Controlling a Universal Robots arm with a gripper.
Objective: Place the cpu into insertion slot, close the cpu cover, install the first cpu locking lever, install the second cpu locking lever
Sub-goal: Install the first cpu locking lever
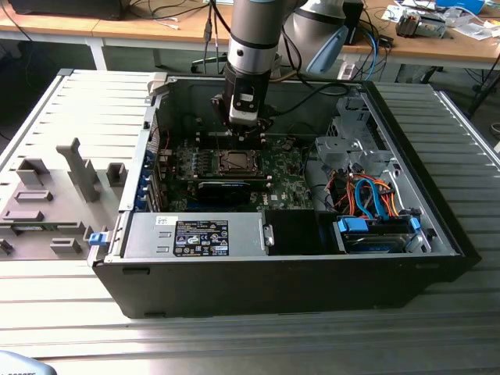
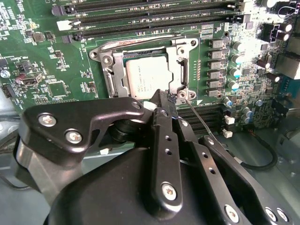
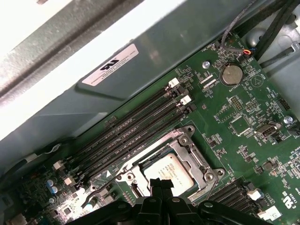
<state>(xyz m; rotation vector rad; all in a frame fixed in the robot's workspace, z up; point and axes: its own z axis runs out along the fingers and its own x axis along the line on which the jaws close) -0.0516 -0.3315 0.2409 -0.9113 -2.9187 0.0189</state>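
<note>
The cpu (image 2: 146, 77) lies flat in the insertion slot (image 1: 233, 162) on the green board, its silver-grey top showing through the window of the cpu cover (image 2: 182, 70). The cover lies down flat around the chip in both wrist views, cpu (image 3: 165, 169) and cover (image 3: 194, 161). One thin locking lever (image 2: 199, 119) sticks out loose from the socket's corner. Another lever (image 2: 136, 39) lies along the socket's edge next to the memory slots. My gripper (image 2: 162, 97) hovers just above the socket's edge, fingers shut together with nothing between them; the gripper (image 3: 161, 183) tip overlaps the chip's edge.
Long black memory slots (image 3: 136, 131) run beside the socket. The open computer case (image 1: 437, 234) walls surround the board, with a drive cage and orange and blue cables (image 1: 367, 195) at the exterior view's right. A grey fixture tray (image 1: 55, 203) sits outside on the exterior view's left.
</note>
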